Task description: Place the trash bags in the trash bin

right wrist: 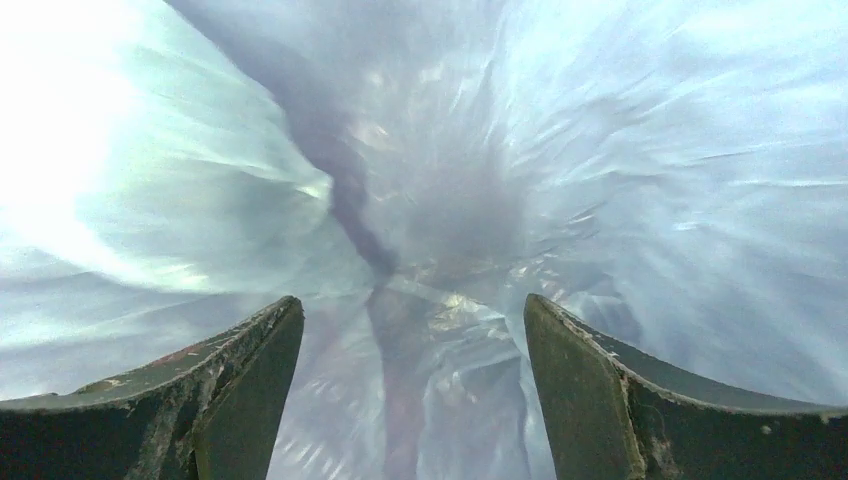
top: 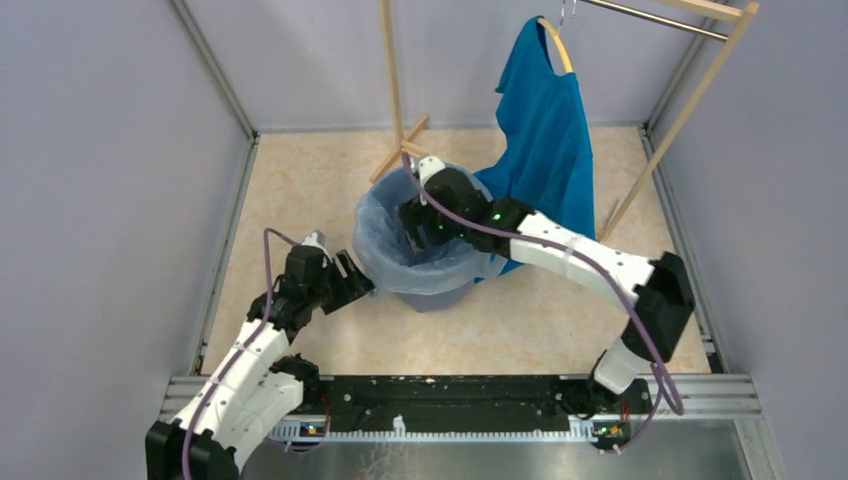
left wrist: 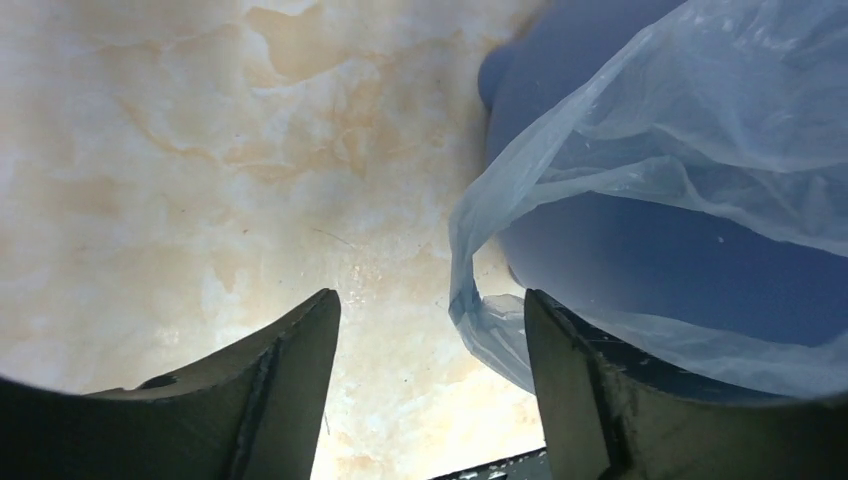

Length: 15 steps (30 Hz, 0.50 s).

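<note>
**Bag lining the bin, both grippers standing open**

The pale marbled desk (top: 300,200) is carrying everything here. A wooden rack (top: 392,70) is standing at the back, with a bright blue T-shirt (top: 545,130) hanging from it and trailing down behind the bin.

The bin (top: 440,297) is sitting upright near the middle, mouth facing up. The bag (top: 385,245) is lying inside it like a liner, its crinkly top spilling outward over the rim on the left and near sides.

The right arm is reaching across from the right and dipping into the bin. The right gripper (right wrist: 412,300) is pointing down into the hollow of the bag. Its jaws are standing wide apart and gripping nothing, with only plastic film showing all around them.

The left gripper (left wrist: 430,300) is waiting low beside the bin's left wall, also spread wide and clamping nothing. A loose fold of the bag's edge is hanging in the gap, close against the inner face of its right finger (left wrist: 560,400), with the bin just beyond.

The loose hem is running along the rim, so I'd say the left arm is the nearer one for settling it, by working rightward toward the bin. The right arm is looking better placed to press the bag deeper.
</note>
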Available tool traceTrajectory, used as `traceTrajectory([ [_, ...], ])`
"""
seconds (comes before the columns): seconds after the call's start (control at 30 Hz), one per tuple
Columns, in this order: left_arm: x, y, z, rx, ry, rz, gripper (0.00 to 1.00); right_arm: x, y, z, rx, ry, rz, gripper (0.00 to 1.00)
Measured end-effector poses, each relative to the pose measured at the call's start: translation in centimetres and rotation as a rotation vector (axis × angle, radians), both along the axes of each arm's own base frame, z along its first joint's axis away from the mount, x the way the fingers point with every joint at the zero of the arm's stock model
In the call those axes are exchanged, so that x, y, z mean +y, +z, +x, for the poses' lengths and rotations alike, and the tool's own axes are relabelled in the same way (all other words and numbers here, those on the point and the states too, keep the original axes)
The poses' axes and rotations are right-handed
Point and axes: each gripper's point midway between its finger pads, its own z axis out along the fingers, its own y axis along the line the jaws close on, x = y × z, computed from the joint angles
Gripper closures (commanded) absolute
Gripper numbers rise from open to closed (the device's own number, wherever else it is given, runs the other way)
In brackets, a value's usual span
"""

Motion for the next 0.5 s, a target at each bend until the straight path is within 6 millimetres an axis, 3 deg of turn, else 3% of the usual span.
traceTrajectory([
  [0.13,1.0,1.3,-0.3,-0.025,0.063,0.014,0.10,-0.7,8.5,-0.5,-0.104,0.002,0.139,0.15],
  [0.23,1.7,2.8,-0.6,-0.045,0.100,0.016,0.02,-1.6,13.8,-1.1,-0.176,0.005,0.224,0.09],
  [0.37,2.5,6.0,-1.1,-0.100,0.150,0.004,0.02,-3.5,17.7,-1.0,-0.246,-0.025,0.270,0.08],
  [0.5,3.4,10.9,-1.7,-0.226,0.198,-0.033,0.02,-6.7,17.8,1.6,-0.244,-0.120,0.256,0.14],
])
